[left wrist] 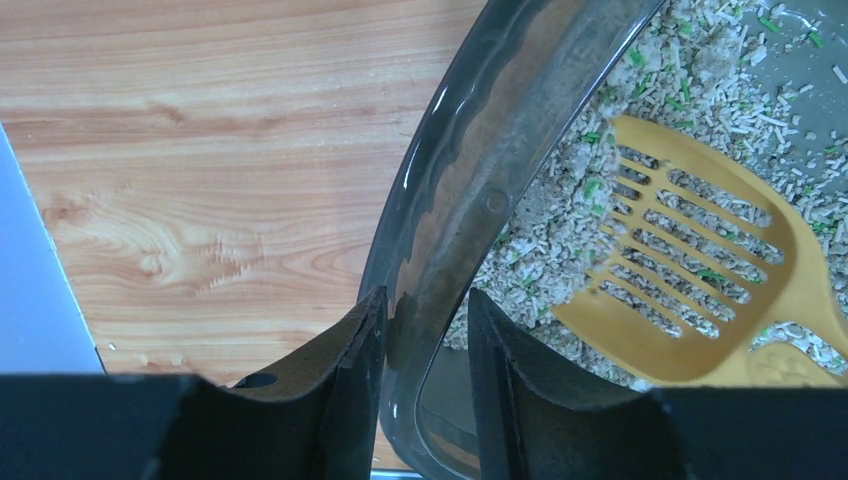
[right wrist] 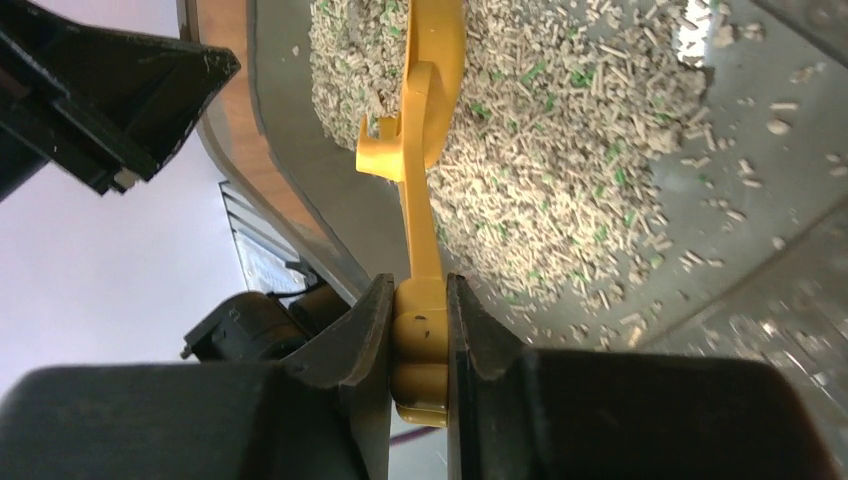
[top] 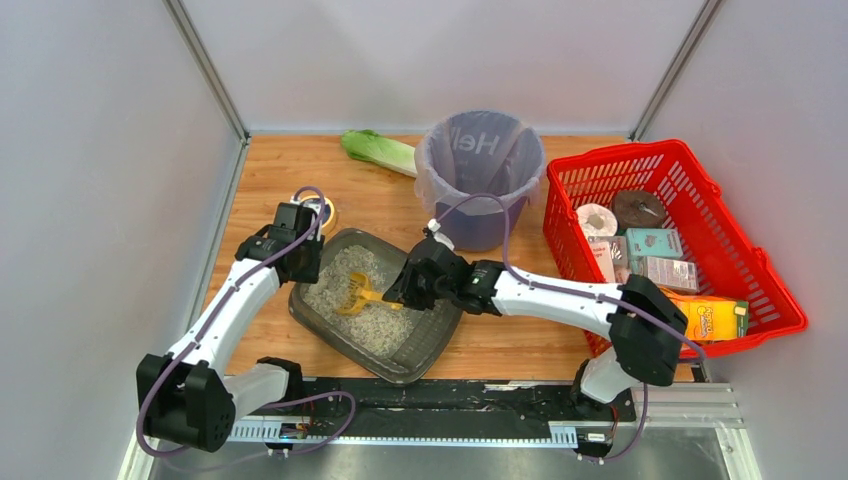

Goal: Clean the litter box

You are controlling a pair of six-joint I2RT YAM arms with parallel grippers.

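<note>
Sifting stage. Desk (top: 300, 170): wood. Litter box (top: 425, 345): near-left on desk, left claw (left wrist: 425, 310) closing on rim. Yellow scoop (top: 355, 295): head in litter, handle clamped in right claw (right wrist: 420, 290). Advice: lift scoop level, shake gently, hold rim firm.

The left arm (top: 230, 305) rises from its base at the near left corner of the bench (top: 280, 165) and stretches away from the near edge, wrist bent down. The left gripper (top: 300, 262) points downward, its fingers (left wrist: 345, 360) drawn to a narrow gap, one on each side of the litter box (left wrist: 450, 200) rim, closing on it. The right arm (top: 560, 293) starts at the near edge, right of the middle, folds at the elbow and runs left, low and nearly level. The right gripper (top: 400, 290) clamps the handle of a yellow scoop (right wrist: 425, 150), both fingers (right wrist: 350, 340) pressed flat against it.
</note>
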